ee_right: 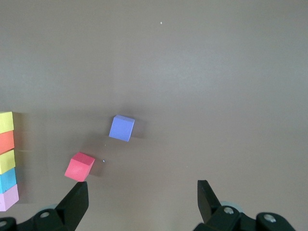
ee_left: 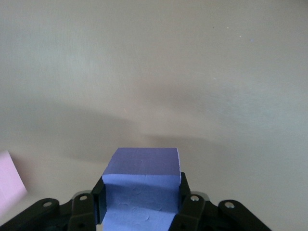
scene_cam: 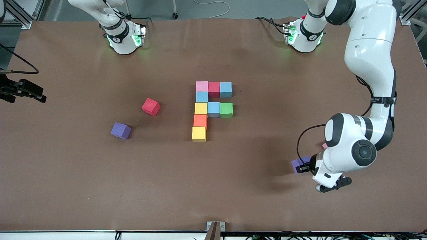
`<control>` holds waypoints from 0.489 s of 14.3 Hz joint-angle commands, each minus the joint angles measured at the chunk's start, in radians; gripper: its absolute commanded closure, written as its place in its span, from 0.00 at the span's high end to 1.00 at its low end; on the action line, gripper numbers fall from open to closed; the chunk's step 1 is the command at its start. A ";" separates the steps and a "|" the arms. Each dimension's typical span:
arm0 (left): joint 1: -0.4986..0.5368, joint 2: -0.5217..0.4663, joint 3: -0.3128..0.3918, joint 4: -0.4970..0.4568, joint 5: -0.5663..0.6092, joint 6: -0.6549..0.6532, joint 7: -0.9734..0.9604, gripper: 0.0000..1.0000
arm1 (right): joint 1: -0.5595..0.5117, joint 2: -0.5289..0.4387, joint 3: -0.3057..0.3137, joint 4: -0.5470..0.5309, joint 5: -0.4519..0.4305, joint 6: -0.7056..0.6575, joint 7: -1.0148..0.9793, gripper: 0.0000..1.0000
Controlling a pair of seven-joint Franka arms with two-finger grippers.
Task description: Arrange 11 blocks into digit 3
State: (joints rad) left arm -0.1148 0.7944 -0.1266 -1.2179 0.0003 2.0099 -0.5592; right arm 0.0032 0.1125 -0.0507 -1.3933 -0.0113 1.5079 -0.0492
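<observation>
While gripping purple block (ee_left: 142, 185), left hand (scene_cam: 304, 165), no legible writing.

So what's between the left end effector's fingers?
A purple block, clamped by the left end effector. Its lower part is hidden by the fingers; it is clear of the table.

- Arms (scene_cam: 370, 50): glossy white shells, black joint bands, round dark end caps.
- Bases (scene_cam: 124, 38): green lights glow.
- Black cable loops along the forearm.
- Fingers (ee_right: 74, 204): black.
</observation>
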 commanded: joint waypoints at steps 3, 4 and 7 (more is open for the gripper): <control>-0.140 -0.032 -0.005 -0.011 0.001 -0.031 -0.393 0.34 | -0.008 -0.010 0.009 0.023 -0.006 -0.012 0.006 1.00; -0.167 -0.032 -0.005 -0.011 0.001 -0.031 -0.474 0.34 | -0.009 -0.010 0.011 0.023 -0.003 -0.012 0.005 1.00; -0.258 -0.023 0.002 -0.011 0.001 -0.020 -0.695 0.30 | -0.006 -0.010 0.015 0.023 0.004 -0.072 0.000 1.00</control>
State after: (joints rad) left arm -0.3327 0.7779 -0.1391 -1.2213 0.0004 1.9942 -1.1432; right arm 0.0024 0.1117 -0.0469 -1.3674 -0.0112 1.4784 -0.0492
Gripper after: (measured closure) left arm 0.427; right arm 0.000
